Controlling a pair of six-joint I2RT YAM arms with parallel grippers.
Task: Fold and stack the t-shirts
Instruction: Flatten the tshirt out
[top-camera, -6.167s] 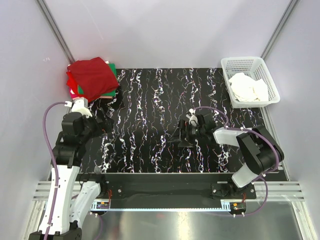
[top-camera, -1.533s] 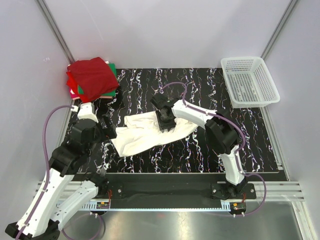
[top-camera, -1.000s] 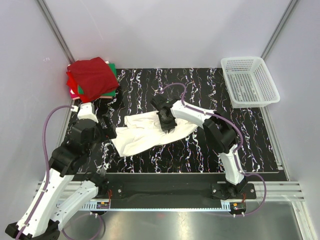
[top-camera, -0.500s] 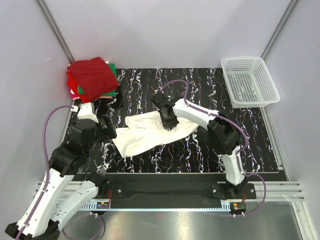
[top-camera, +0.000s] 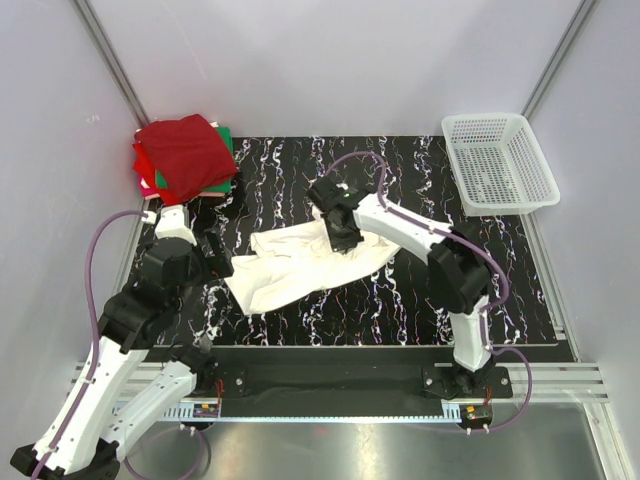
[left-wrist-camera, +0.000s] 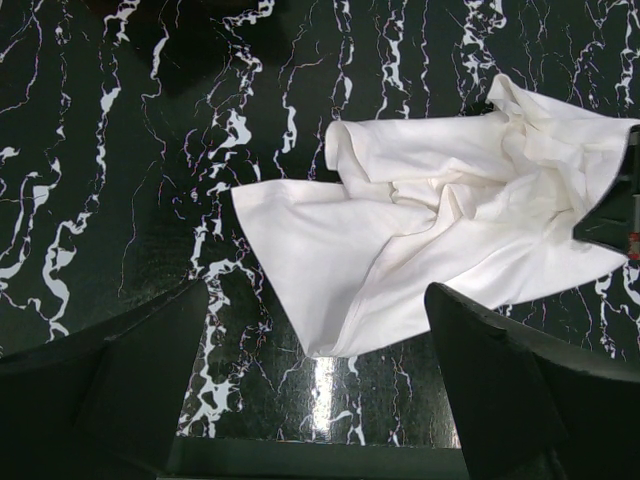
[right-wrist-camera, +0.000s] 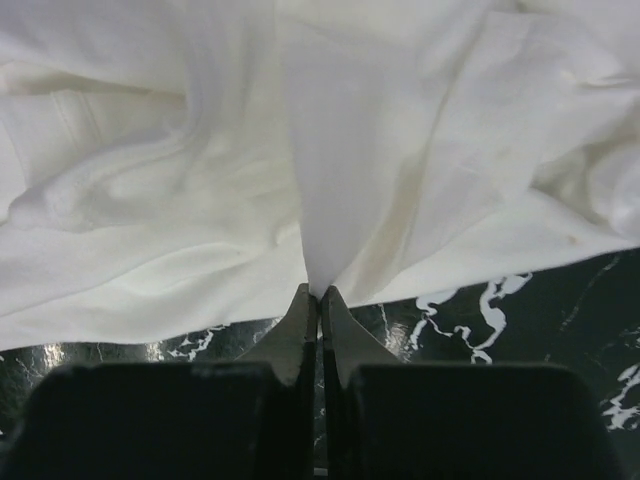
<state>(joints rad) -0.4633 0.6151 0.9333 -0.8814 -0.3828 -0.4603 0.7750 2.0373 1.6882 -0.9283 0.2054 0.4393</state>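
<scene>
My right gripper (right-wrist-camera: 318, 292) has just snapped its jaws together on a fold of the white t-shirt (top-camera: 290, 268) lying crumpled in the middle of the table (top-camera: 400, 170), while my left gripper (left-wrist-camera: 315, 300) hovers with jaws wide apart, so I judge flattening comes next.

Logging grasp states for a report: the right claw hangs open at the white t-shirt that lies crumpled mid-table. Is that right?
Not open. The right claw is shut, pinching a fold of the white t-shirt, which does lie crumpled mid-table. The right wrist view shows its fingertips closed together on the cloth.
</scene>
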